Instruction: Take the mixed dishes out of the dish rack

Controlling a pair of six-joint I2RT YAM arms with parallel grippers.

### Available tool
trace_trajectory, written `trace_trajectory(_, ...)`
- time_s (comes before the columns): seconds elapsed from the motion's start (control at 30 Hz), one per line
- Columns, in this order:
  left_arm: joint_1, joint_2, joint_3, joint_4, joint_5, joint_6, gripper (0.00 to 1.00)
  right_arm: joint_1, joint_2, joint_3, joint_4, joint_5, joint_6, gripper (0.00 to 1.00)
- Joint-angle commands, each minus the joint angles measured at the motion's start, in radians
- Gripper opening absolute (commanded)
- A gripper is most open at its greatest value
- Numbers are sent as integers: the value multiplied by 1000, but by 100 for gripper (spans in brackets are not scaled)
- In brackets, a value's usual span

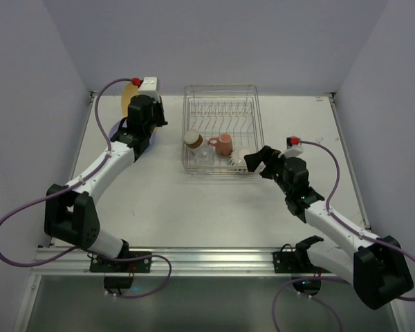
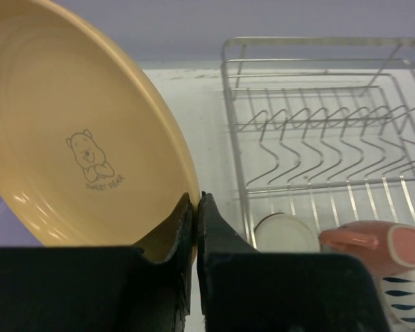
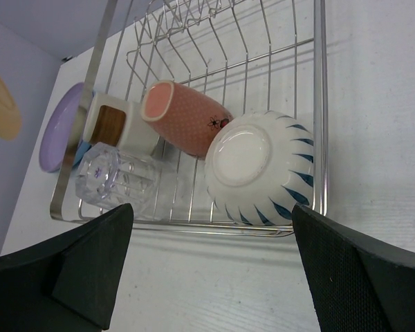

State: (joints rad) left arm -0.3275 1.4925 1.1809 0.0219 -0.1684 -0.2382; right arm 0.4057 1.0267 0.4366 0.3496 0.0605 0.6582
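Yellow plate (image 2: 76,124) is clamped in left hand (image 2: 196,207) left of the dish rack (image 2: 318,39), should be lowered flat; right hand (image 3: 211,214) is held open.

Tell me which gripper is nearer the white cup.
Left. The right gripper hovers open just beside the white bowl with blue marks; the left gripper is out left of the dish rack, shut on the yellow plate.
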Motion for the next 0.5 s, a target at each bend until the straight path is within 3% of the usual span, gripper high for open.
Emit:
trace_trajectory(0.0, 5, -32, 3, -2, -197, 59, 0, 1, 12, 36, 6, -11, -14, 99)
trace_trajectory(0.47, 5, 118, 8, -20, -319, 132, 0, 1, 30, 39, 6, -31, -11, 99)
